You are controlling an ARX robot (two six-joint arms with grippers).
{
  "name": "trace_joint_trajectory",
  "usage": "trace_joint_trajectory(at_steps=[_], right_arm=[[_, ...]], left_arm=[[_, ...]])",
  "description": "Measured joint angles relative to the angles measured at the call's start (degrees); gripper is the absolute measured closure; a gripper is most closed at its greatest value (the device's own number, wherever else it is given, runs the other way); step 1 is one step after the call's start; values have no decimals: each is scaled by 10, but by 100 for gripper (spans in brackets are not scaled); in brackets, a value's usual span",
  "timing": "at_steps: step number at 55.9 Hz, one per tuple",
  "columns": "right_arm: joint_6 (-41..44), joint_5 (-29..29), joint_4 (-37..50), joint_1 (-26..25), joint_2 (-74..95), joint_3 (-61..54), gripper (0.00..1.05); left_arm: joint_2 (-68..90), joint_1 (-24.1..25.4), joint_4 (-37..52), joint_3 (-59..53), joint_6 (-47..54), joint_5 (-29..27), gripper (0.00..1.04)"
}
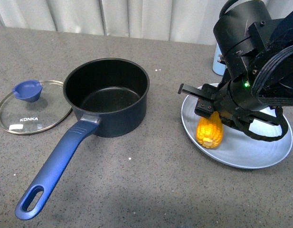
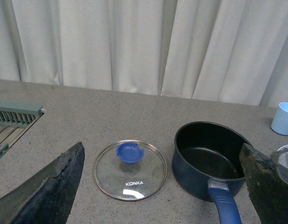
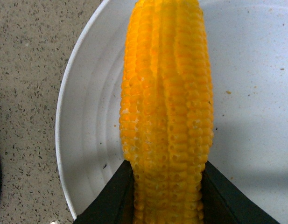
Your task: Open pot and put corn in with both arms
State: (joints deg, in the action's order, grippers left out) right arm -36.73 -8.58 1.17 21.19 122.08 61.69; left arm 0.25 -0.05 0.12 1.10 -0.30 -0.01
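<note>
The dark blue pot [image 1: 118,119] stands uncovered left of centre on the table, its long handle [image 1: 56,166] pointing toward the front left, and its black inside holds nothing. The yellow corn [image 1: 209,130] lies on a pale plate [image 1: 246,154] at the right. My right gripper [image 1: 207,110] is shut on the corn's far end, and in the right wrist view the black fingers [image 3: 111,200] press both sides of the cob [image 3: 167,93]. My left gripper [image 2: 161,149] hangs open above the table, pointing forward across it, and holds nothing.
The glass lid [image 1: 27,114] with a blue knob lies flat on the table left of the pot, also seen as the lid [image 2: 129,170] from the left wrist. A light blue cup [image 1: 218,61] stands behind the plate. A green rack [image 2: 15,114] sits far left. Curtains close the back.
</note>
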Motion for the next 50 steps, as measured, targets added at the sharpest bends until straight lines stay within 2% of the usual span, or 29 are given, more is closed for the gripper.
trace_joint_trajectory(at_steps=[10, 24, 36, 50], right_arm=[[21, 15, 18, -5, -31, -23, 84], [58, 81, 22, 2, -99, -12, 88], [74, 146, -19, 44, -90, 82, 89], [74, 173, -88, 99, -16, 209, 90]], left_arm=[[0, 0, 0, 0, 0, 0, 7], [0, 0, 0, 0, 0, 0, 7], [0, 0, 0, 0, 0, 0, 7], [0, 0, 0, 0, 0, 0, 7]])
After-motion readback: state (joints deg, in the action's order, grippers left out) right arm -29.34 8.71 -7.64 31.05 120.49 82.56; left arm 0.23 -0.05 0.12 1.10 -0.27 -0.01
